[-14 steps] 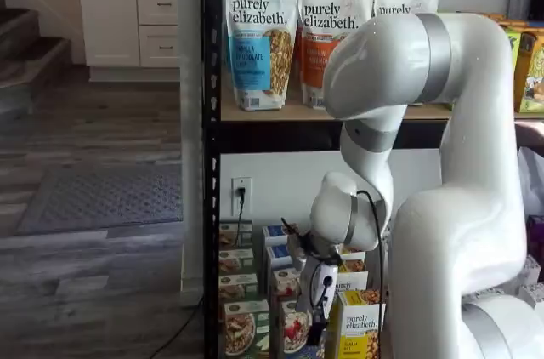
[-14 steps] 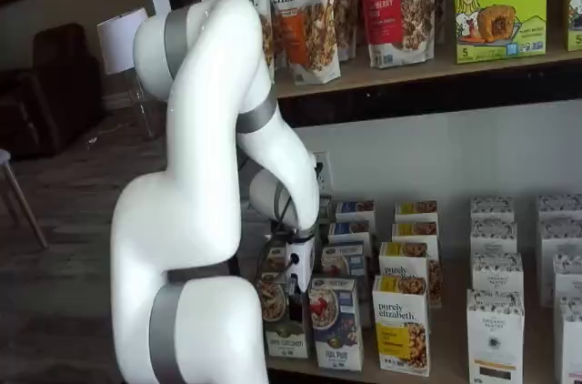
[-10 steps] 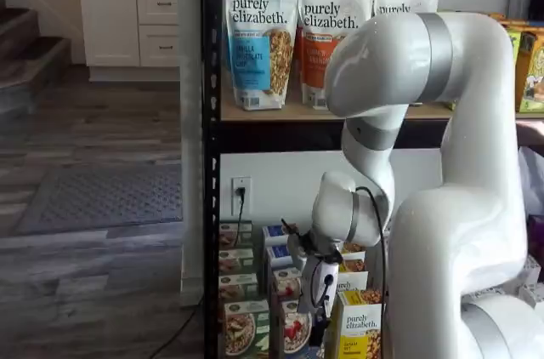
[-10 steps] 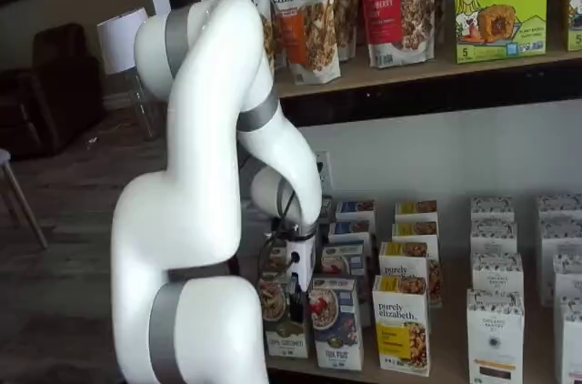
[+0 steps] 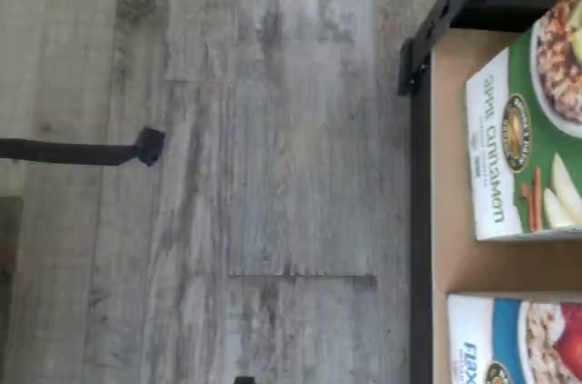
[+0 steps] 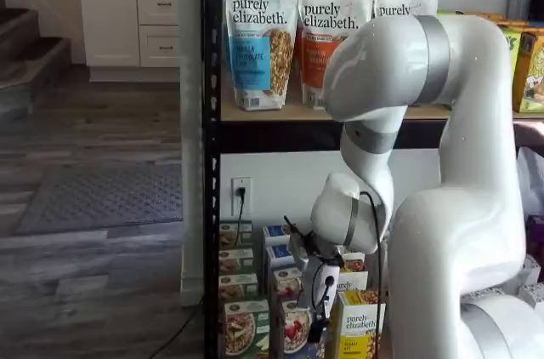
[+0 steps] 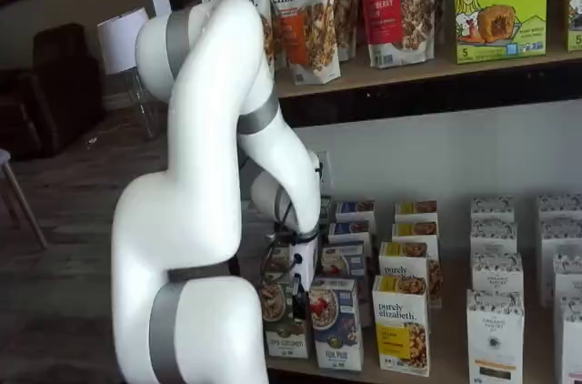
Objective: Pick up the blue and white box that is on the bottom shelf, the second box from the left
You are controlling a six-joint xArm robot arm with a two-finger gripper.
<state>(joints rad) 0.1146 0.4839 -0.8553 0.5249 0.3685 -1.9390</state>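
The small upright blue and white box [image 7: 335, 322], a carton with a blue upper part, a white lower part and a bowl of granola with red berries, stands at the front edge of the bottom shelf [image 7: 436, 372] of the black metal-framed rack. The same-size green and white carton [image 7: 284, 315] stands just beside it at nine o'clock, and the yellow and white "purely elizabeth" carton [image 7: 401, 323] at three o'clock. In the wrist view both front cartons lie side by side on the tan shelf board, the blue one [image 5: 518, 340] only partly in frame.

The white-bodied gripper [image 7: 297, 288] hangs low in front of the rows, its black fingers seen side-on (no gap shows plainly). I judge them spread wide and holding nothing. From the fingers the box lies about four o'clock, close by. Its long axis runs upright, so the fingers probably need to straddle its narrow width.
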